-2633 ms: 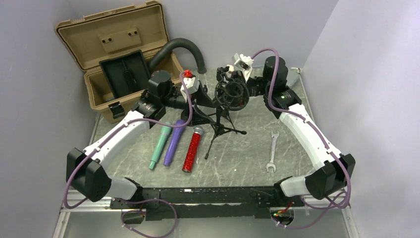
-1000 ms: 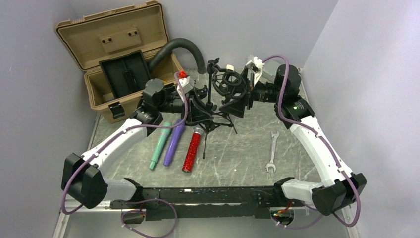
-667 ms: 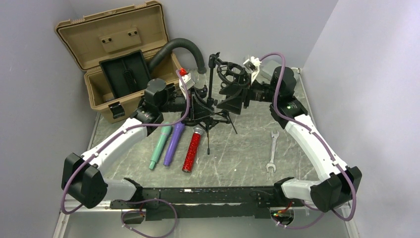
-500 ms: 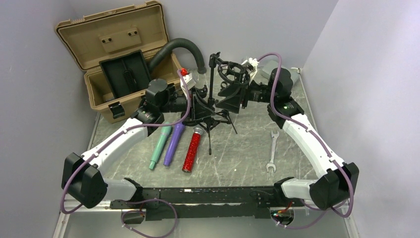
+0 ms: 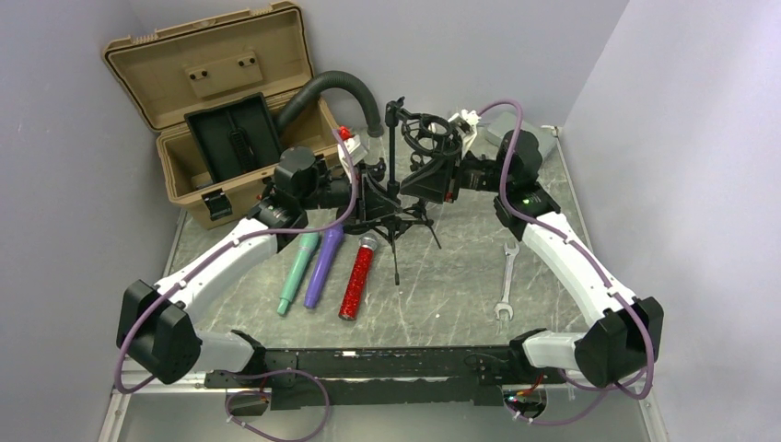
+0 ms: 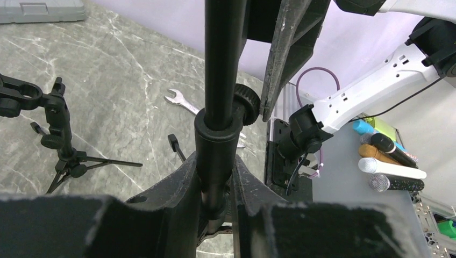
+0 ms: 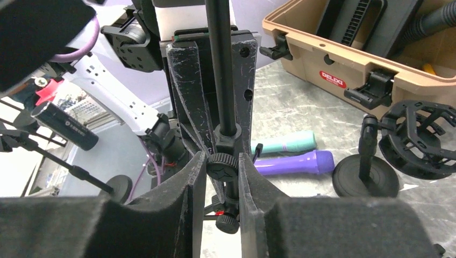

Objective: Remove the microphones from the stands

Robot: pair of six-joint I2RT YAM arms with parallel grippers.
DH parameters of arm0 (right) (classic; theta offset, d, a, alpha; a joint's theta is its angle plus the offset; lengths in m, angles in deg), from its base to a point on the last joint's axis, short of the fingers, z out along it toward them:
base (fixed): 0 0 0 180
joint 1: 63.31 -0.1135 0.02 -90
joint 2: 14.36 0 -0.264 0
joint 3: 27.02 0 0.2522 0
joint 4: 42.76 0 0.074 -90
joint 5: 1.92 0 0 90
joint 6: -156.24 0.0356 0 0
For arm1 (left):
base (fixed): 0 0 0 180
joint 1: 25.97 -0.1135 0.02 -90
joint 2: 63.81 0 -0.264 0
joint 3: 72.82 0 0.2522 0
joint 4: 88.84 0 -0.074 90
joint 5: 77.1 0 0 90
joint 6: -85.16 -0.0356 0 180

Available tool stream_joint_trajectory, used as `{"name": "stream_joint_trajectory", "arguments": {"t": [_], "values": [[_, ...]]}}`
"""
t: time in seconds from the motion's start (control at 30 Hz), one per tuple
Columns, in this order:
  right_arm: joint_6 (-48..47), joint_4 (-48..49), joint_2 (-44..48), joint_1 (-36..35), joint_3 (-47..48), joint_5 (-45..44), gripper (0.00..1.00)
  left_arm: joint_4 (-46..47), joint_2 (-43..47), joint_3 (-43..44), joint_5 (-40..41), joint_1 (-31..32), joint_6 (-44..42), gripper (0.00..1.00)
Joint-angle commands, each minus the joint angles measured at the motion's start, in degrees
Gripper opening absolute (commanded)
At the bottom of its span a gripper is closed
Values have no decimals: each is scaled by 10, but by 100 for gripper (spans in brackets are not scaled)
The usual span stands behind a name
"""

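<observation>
Grey marble desk [image 5: 460,276] | left end effector [image 6: 215,177] clamped on stand pole [image 6: 223,64] | right end effector [image 7: 221,161] clamped on knob [image 7: 222,166] | pole to be held steady while knob is turned slowly

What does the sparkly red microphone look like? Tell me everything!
The sparkly red microphone has a glittery red handle and a rounded grey mesh head. It lies flat on the marbled table, with its head pointing away from the arm bases. It is just right of the purple microphone and does not touch it. A leg of the black stand runs close along its other side. Nothing holds it.
</observation>
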Motion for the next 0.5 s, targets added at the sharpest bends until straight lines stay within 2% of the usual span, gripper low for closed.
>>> {"name": "stream_joint_trajectory", "arguments": {"t": [0.0, 0.27, 0.47], "values": [[-45, -2, 13, 2, -3, -6, 15, 67, 3, 30, -6, 3, 37, 0], [-251, -149, 44, -7, 28, -60, 4, 160, -9, 15, -66, -3, 149, 0], [-387, -231, 50, -27, 55, -118, 1, 180, -10, 17, -104, -3, 172, 0]]}}
